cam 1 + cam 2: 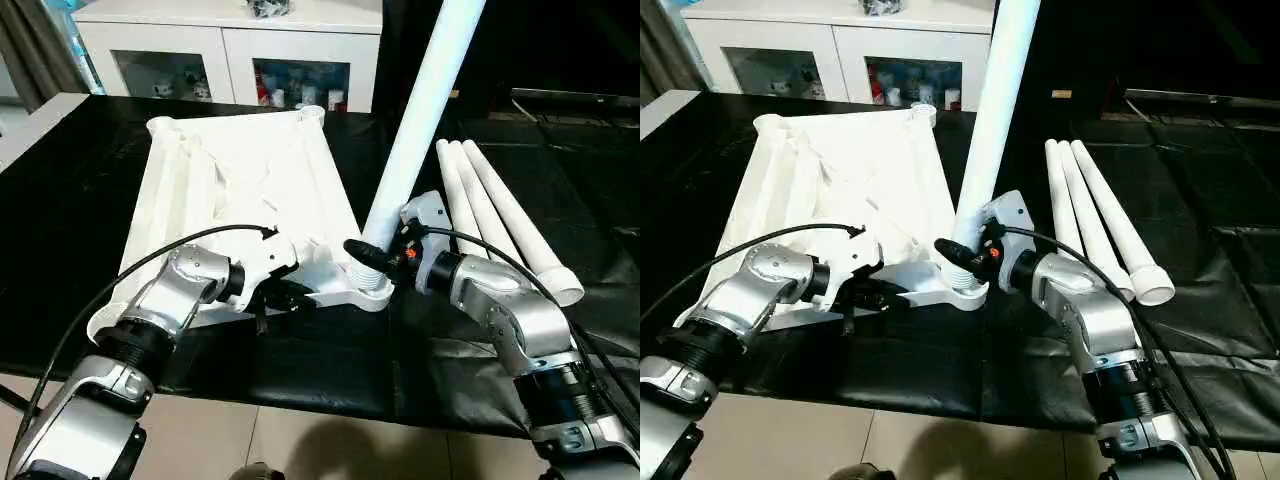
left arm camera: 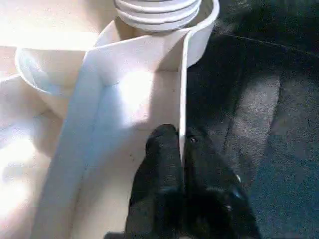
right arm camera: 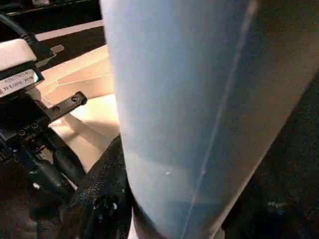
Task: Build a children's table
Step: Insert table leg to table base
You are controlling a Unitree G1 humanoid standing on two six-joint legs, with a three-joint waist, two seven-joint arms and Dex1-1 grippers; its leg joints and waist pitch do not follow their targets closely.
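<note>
The white tabletop [image 1: 240, 190] lies upside down on the black table, ribbed underside up. One white leg [image 1: 420, 110] stands tilted in the near right corner socket [image 1: 370, 292]. My right gripper [image 1: 385, 255] is shut on this leg just above the socket, and the leg [image 3: 199, 109] sits close between its fingers. My left gripper [image 1: 290, 295] is at the tabletop's near edge, left of that socket. In the left wrist view it [image 2: 182, 137] is shut on the thin rim wall [image 2: 183, 84], one finger on each side.
Three more white legs [image 1: 490, 210] lie side by side on the black cloth to the right of the tabletop. A white glass-door cabinet [image 1: 230, 50] stands behind the table. The table's front edge runs just below my forearms.
</note>
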